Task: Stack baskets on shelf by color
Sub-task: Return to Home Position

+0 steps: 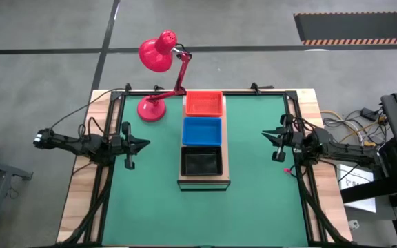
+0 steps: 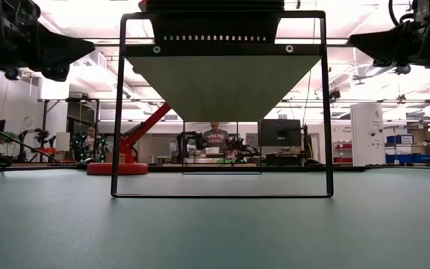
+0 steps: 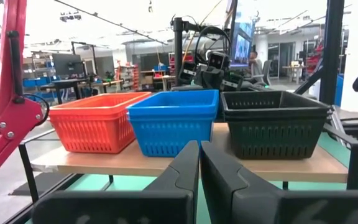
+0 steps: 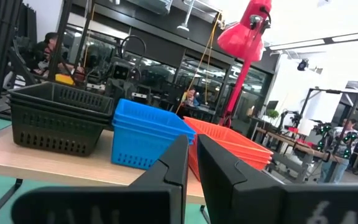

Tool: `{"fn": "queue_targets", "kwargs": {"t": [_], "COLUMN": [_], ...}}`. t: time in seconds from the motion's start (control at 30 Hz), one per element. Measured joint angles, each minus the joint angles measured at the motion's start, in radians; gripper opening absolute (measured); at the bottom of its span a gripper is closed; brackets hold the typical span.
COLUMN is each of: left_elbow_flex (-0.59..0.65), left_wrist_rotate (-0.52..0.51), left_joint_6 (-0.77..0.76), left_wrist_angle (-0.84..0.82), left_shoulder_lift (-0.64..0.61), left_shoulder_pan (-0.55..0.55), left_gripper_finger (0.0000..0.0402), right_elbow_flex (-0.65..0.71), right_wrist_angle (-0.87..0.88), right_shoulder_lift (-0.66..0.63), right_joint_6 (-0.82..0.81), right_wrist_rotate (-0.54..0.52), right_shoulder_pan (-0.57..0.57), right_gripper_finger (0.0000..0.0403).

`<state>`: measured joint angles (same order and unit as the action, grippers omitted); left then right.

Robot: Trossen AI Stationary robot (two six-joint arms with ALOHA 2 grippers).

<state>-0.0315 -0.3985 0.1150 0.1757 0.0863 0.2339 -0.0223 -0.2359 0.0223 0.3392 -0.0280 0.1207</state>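
Dark fingers pressed together, the left gripper (image 1: 145, 143) idles at the left. The shelf (image 1: 203, 183) between the arms holds red-orange baskets (image 1: 204, 103), blue baskets (image 1: 202, 131) and black baskets (image 1: 200, 162), one colour per stack, so sorting looks done. The right gripper (image 1: 267, 135), closed too, waits clear.

Basket stacks (image 1: 202, 131) on wooden shelf (image 1: 203, 183)

Overhead, table-level, both wrists facing shelf (image 3: 278, 167)

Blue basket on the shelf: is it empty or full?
Empty: from above, the top blue basket shows only its bare blue floor.
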Motion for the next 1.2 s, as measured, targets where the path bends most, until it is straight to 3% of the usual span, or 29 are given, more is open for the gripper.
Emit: {"fn": "queue_targets", "kwargs": {"t": [1.2], "left_elbow_flex": [-0.001], "left_wrist_rotate": [0.000], "left_joint_6": [0.001], "left_wrist_angle": [-0.001], "left_shoulder_lift": [0.043], "left_shoulder_pan": [0.000], "left_gripper_finger": [0.0000], "right_elbow_flex": [-0.001], "right_wrist_angle": [0.000], "right_shoulder_lift": [0.000], "right_joint_6": [0.001], "right_wrist_rotate": [0.001], "right_shoulder_pan": [0.000], "right_gripper_finger": [0.0027]}}
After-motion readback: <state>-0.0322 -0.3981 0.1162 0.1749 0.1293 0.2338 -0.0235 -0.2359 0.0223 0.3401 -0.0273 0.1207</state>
